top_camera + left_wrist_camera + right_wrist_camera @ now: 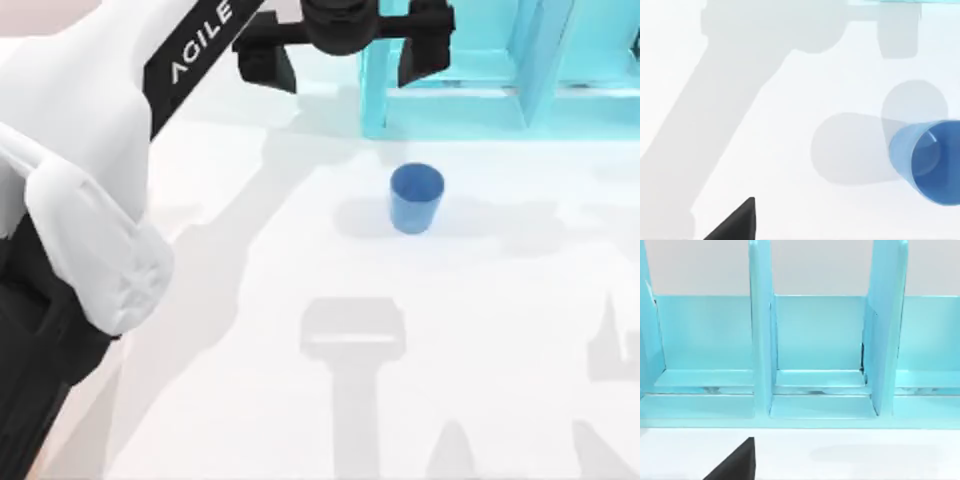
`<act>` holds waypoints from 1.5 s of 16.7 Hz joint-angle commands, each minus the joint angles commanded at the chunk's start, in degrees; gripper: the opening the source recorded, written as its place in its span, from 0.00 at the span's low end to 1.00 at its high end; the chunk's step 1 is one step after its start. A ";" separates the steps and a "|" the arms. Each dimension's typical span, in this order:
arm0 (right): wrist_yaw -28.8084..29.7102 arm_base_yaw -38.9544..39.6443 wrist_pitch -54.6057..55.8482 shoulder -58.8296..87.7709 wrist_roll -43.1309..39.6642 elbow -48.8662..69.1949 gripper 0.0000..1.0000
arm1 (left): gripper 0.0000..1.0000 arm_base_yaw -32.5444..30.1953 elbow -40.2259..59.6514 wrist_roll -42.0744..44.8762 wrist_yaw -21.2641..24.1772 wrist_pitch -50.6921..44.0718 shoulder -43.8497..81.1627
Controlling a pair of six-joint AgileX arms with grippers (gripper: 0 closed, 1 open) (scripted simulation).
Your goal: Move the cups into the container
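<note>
Blue cup (415,198) stands upright and empty on the white table (300,260), just in front of the turquoise shelf unit (470,90), whose compartments hold nothing. Left tool (340,62) hovers nearby, fingers (268,66) spread apart. Whether the right tool (735,462) is apart or together cannot be told.

White table (300,420) bears upright blue cup (415,198), turquoise shelf (480,90).

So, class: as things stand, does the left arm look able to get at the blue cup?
Probably yes. The left gripper hangs open above the table's far side, the blue cup stands upright just nearer and to the right, and nothing lies between them on the white table.
</note>
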 joint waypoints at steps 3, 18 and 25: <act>0.00 0.00 0.00 0.00 0.00 0.00 1.00 | 1.00 -4.54 4.40 -4.36 -2.08 -1.32 6.81; 0.00 0.00 0.00 0.00 0.00 0.00 1.00 | 1.00 -5.38 20.07 -4.95 -2.69 -2.64 23.29; 0.00 0.00 0.00 0.00 0.00 0.00 1.00 | 1.00 -4.41 29.26 -4.00 -2.33 -2.79 32.20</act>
